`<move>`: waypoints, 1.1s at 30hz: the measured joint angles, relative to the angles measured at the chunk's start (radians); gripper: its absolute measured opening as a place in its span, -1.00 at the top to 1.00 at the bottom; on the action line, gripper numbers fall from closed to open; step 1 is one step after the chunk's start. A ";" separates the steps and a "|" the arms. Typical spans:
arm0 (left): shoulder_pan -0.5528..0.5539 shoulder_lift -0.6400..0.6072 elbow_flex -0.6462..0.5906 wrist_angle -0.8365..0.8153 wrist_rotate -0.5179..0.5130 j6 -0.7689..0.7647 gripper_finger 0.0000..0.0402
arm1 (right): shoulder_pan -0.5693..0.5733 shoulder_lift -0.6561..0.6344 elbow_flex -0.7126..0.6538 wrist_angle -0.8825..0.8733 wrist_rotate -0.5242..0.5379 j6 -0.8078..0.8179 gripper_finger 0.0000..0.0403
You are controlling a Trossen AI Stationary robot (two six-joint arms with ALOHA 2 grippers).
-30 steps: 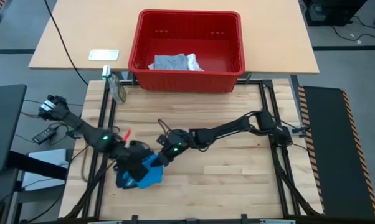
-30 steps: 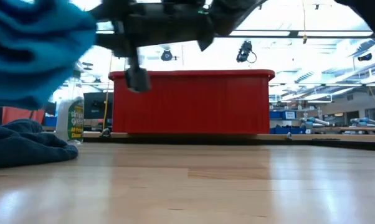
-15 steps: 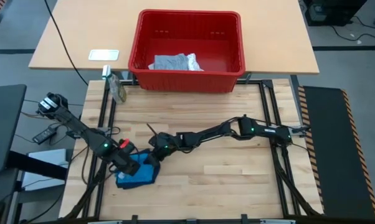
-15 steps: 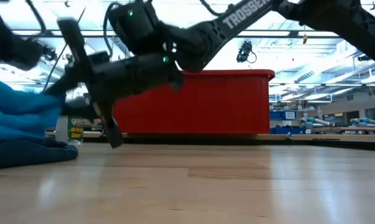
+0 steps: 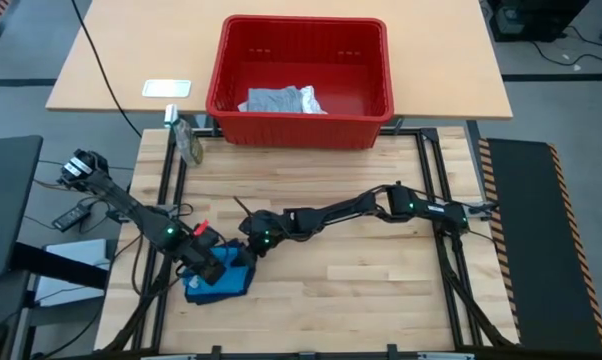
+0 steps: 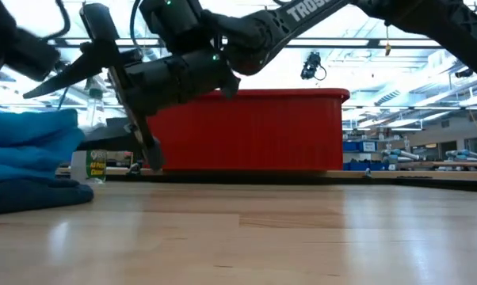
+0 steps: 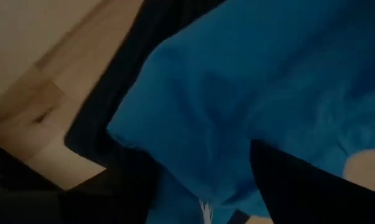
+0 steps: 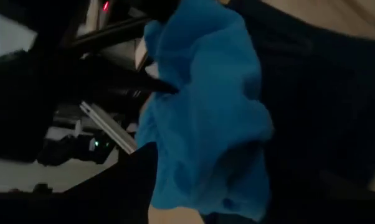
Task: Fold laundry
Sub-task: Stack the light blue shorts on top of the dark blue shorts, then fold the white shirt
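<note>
Where the table (image 5: 381, 290) meets its left edge, bright blue cloth (image 5: 229, 282) on navy cloth (image 6: 32, 194) (stacked), left gripper (image 5: 213, 268) and right gripper (image 6: 116, 91) jaws apart, bare wood rightward.

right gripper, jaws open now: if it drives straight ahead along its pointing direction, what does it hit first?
Most likely the bright blue garment, which fills the view just past the right gripper, lying atop the dark navy garment. Exact gap unclear.
</note>
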State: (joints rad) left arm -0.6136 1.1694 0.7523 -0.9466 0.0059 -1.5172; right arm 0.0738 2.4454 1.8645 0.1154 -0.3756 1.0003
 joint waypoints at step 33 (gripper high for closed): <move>-0.034 0.002 -0.062 0.347 -0.324 0.231 -0.51 | -0.004 -0.346 0.000 -0.539 0.268 -0.161 -0.15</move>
State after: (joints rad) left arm -0.6472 1.1717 0.6904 -0.5993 -0.3179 -1.2859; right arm 0.0702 2.0995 1.8645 -0.4231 -0.1078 0.8396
